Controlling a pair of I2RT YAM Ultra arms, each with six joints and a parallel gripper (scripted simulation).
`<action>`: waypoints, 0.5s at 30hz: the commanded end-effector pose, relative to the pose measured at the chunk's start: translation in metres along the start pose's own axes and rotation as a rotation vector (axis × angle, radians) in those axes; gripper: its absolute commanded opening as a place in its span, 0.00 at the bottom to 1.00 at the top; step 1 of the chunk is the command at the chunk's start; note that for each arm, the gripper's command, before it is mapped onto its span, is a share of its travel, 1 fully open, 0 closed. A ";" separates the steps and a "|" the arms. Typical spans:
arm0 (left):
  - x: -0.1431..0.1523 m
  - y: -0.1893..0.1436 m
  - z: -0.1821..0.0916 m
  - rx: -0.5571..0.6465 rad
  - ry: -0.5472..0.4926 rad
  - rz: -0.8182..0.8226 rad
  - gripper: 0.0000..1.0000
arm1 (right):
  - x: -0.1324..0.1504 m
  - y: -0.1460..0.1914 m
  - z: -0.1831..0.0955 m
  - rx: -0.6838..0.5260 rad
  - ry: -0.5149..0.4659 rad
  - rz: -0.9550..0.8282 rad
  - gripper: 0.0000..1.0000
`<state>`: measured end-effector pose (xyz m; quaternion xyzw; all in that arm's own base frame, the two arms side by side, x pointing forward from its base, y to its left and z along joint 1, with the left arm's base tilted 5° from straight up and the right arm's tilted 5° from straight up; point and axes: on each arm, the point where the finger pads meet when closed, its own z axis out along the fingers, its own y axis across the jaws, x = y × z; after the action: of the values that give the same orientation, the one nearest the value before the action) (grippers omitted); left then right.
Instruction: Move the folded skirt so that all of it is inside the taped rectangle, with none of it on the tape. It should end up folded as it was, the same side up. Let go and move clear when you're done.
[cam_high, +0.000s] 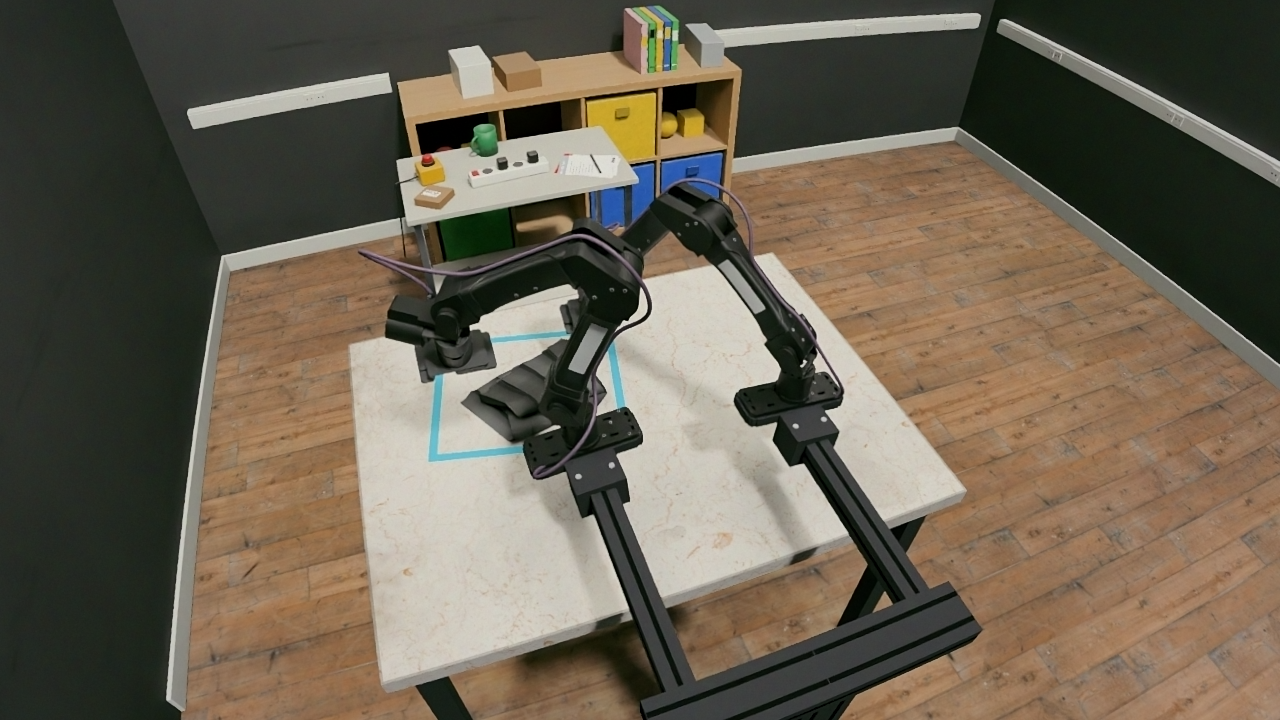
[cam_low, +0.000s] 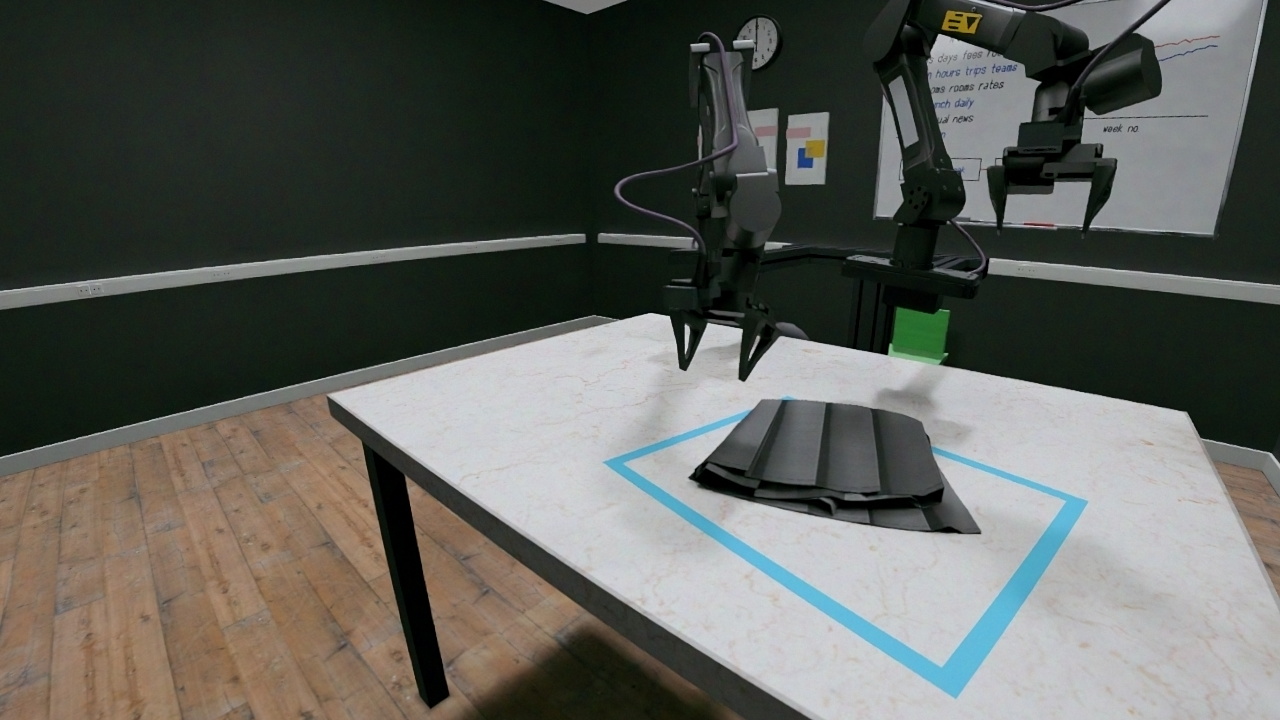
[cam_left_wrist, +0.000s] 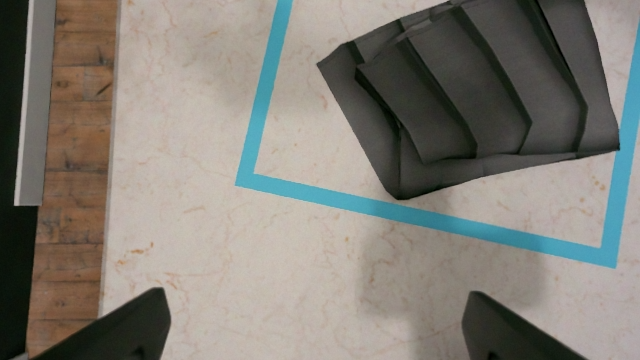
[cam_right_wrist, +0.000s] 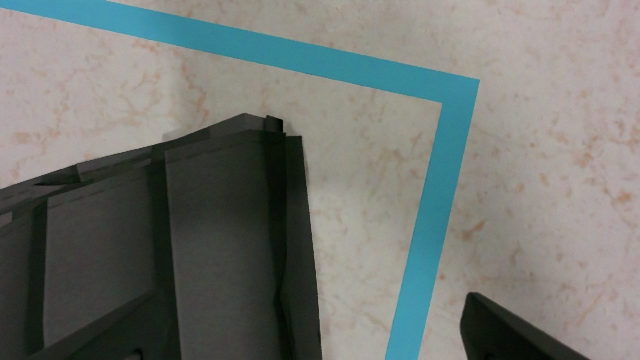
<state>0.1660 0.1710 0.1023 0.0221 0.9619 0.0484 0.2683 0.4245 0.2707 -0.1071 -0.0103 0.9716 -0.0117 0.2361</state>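
The dark pleated folded skirt (cam_high: 528, 394) (cam_low: 832, 447) (cam_left_wrist: 475, 100) (cam_right_wrist: 220, 225) lies flat with its layers stacked. It is within the blue taped rectangle (cam_high: 435, 420) (cam_low: 1011, 591) (cam_left_wrist: 320, 196) (cam_right_wrist: 439, 200). In the left wrist view its right corner meets the inner edge of the tape; whether it overlaps is too fine to tell. My left gripper (cam_low: 1041, 230) (cam_left_wrist: 316, 304) is open and empty, high above the table. My right gripper (cam_low: 713, 373) (cam_right_wrist: 315, 307) is open and empty, above the skirt's side edge and not touching it.
The marble table (cam_high: 465, 555) (cam_low: 501, 420) extends beyond the tape on all sides. In the top view, the left arm hides part of the tape and skirt, and crosses in front of the right gripper. A small white side table (cam_high: 528, 185) stands behind.
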 end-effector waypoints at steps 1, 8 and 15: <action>-0.004 -0.001 -0.007 0.006 -0.005 0.000 0.90 | -0.006 -0.002 -0.009 -0.034 -0.052 0.016 0.90; -0.004 -0.001 -0.007 0.006 -0.005 0.000 0.90 | -0.028 0.012 -0.038 -0.046 -0.069 0.019 0.90; -0.004 -0.001 -0.007 0.006 -0.005 0.000 0.90 | -0.045 0.016 -0.069 -0.043 -0.072 0.019 0.90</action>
<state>0.1640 0.1668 0.1007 0.0197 0.9636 0.0389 0.2639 0.4318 0.2771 -0.0531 -0.0028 0.9649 0.0099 0.2625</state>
